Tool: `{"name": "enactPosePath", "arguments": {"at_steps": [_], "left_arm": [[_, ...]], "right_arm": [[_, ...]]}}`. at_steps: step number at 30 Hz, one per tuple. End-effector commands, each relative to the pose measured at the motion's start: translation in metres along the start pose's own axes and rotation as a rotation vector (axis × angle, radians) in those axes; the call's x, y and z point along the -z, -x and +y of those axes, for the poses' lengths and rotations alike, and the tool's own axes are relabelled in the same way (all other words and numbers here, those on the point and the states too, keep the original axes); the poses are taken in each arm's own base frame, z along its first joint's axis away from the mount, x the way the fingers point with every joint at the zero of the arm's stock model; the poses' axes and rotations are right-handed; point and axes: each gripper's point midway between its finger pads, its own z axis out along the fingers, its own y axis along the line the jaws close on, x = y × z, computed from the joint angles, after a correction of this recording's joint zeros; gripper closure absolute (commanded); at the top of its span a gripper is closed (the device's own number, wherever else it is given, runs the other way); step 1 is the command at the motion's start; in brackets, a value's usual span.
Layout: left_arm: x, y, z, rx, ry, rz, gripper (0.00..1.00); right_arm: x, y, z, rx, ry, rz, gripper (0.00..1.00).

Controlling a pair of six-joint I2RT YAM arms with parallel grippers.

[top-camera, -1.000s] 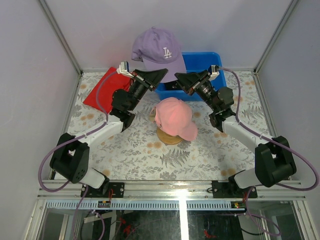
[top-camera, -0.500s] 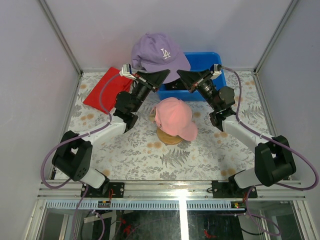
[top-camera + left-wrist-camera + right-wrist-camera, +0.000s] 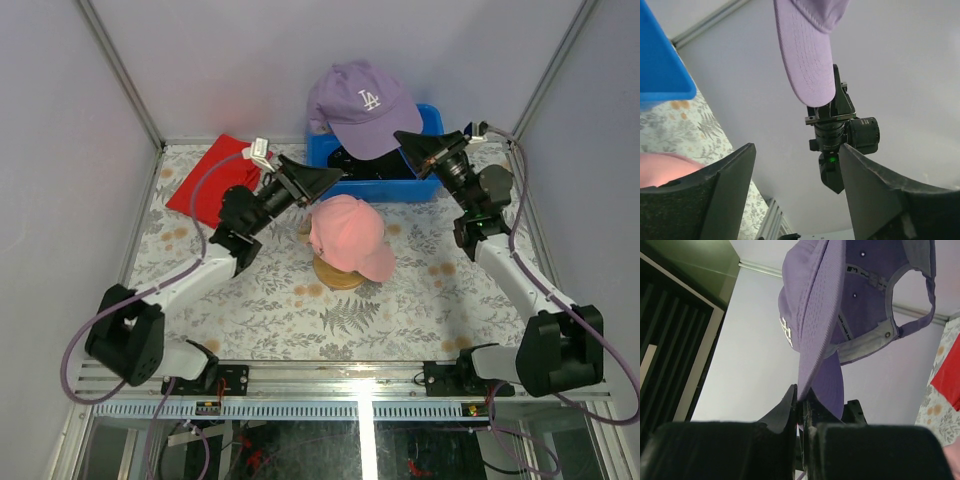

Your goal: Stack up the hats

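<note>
One purple cap (image 3: 362, 105) with a white "LA" logo: held aloft over the blue bin (image 3: 395, 189) at the far side of the table (image 3: 250, 305), crown up, brim toward the near side. Grip: the right tool (image 3: 410, 141) is clamped on the brim edge, fingers pressed together on the fabric. The right wrist view shows the cap's underside and back strap above the tool (image 3: 801, 395). Second arm: the left tool (image 3: 333, 177) has its fingers apart with nothing between them. It is near the bin's front left corner, clear of the purple cap (image 3: 807, 55).

One pink cap (image 3: 347, 235): seated on a wooden stand (image 3: 338, 277) at table centre, with a tan edge showing under its left side.

One dark item inside the bin, too hidden to identify.

One folded red cloth (image 3: 205, 180): lying flat at far left.
</note>
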Motion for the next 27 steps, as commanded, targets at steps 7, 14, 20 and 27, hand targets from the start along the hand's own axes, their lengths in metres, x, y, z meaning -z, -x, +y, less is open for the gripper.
{"name": "enactPosePath", "arguments": {"at_steps": [7, 14, 20, 27], "left_arm": [[0.034, 0.026, -0.013, 0.045, -0.023, -0.043, 0.24], [0.027, 0.034, -0.023, 0.082, -0.098, -0.074, 0.18], [0.016, 0.041, -0.038, 0.084, -0.165, -0.07, 0.18], [0.007, 0.039, -0.036, 0.099, -0.18, -0.071, 0.18]], "right_arm": [[0.026, -0.004, 0.049, -0.006, 0.093, 0.11, 1.0], [0.03, -0.006, 0.053, -0.078, 0.099, 0.111, 1.0], [0.039, -0.016, 0.05, -0.096, 0.052, 0.124, 1.0], [0.038, -0.041, 0.044, -0.1, 0.003, 0.18, 1.0]]}}
